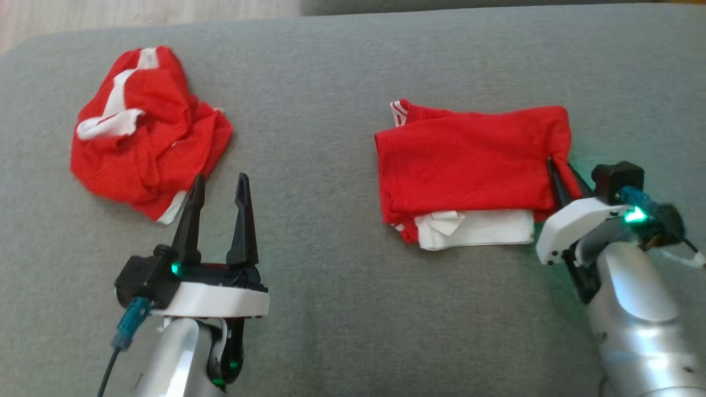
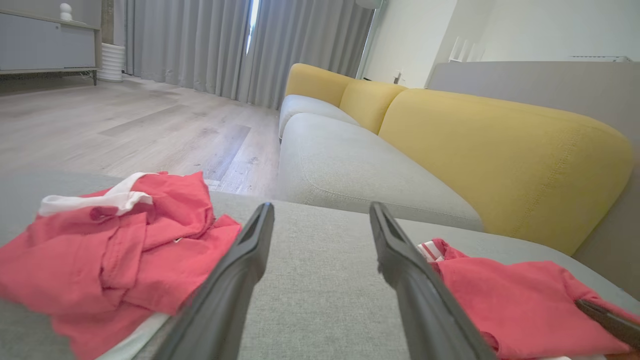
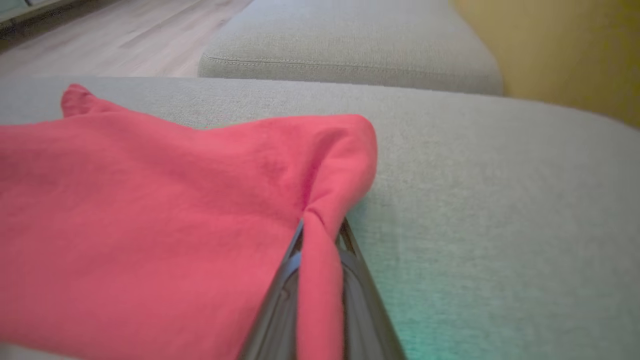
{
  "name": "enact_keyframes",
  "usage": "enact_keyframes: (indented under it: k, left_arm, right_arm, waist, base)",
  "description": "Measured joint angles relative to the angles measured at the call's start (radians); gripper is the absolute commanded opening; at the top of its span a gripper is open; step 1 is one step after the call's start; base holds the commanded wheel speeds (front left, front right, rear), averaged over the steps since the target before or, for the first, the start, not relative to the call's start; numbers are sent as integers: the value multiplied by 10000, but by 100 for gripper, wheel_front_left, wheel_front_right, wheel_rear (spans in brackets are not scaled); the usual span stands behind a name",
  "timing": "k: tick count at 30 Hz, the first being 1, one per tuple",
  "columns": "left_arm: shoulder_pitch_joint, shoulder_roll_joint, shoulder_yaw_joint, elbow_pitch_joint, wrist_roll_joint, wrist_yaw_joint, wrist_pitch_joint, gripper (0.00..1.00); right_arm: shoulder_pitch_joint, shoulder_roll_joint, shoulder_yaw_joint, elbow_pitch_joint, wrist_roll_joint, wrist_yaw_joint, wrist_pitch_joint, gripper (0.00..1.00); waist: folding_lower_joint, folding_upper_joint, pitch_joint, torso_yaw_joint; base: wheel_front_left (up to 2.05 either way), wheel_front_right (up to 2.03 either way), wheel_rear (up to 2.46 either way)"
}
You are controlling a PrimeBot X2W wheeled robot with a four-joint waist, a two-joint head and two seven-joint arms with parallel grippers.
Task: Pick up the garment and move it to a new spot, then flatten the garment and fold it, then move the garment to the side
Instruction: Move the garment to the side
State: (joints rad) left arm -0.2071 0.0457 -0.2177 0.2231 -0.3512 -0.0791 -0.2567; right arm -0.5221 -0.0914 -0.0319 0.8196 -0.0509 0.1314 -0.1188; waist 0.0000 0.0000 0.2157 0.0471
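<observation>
Pinching a bunch of red cloth at the right end of the folded garment (image 1: 469, 160), the right pincer (image 1: 560, 165) has its two dark fingers closed tightly on it, and the cloth rises into a small peak there. The garment lies on the grey cushion (image 1: 342, 286), in its right half, between the middle and the right edge. It forms a neat rectangle, with a white layer (image 1: 485, 227) showing along its near side. Because it is already flat and folded, I judge that the step in hand is the last one: to move the garment to the side. The left pincer (image 1: 220, 179) is wide open and holds nothing. It hovers over bare cushion just beside a crumpled red and white garment (image 1: 143, 138), which lies toward the far left corner of the cushion. The next move, I think, asks for a low and slow pull, or a small lift, toward the right edge. The hold is at one end only, so the layers could slide apart or open if the cloth is lifted high or dragged quickly. It may also help if the free pincer takes the other end, so that the fold keeps its shape.
</observation>
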Motion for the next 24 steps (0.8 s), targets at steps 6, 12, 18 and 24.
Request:
enact_keyframes:
  k: [6, 12, 18, 24]
  left_arm:
    - [9, -2, -2, -4, 0, 0, 0, 100]
    - [8, -2, -29, -33, -29, 0, 0, 100]
    - [6, -2, -31, -40, -42, -4, 0, 100]
    - [0, -2, -25, -38, -42, -15, 0, 100]
  right_arm:
    - [-52, -1605, 1034, -426, -81, 0, 121, 0]
    - [-163, -3781, 1379, -426, 560, 2, 502, 0]
    - [-456, -4963, 1020, 88, 803, 2, 533, 0]
    - [-662, -5317, 458, 796, 738, 2, 466, 0]
  waist:
    - [0, 0, -246, -458]
    - [-1, 0, -178, -538]
    - [0, 0, 27, -328]
    - [0, 0, 181, -102]
  base:
    - [0, 0, 0]
    - [0, 0, 0]
    - [0, 0, 0]
    - [0, 0, 0]
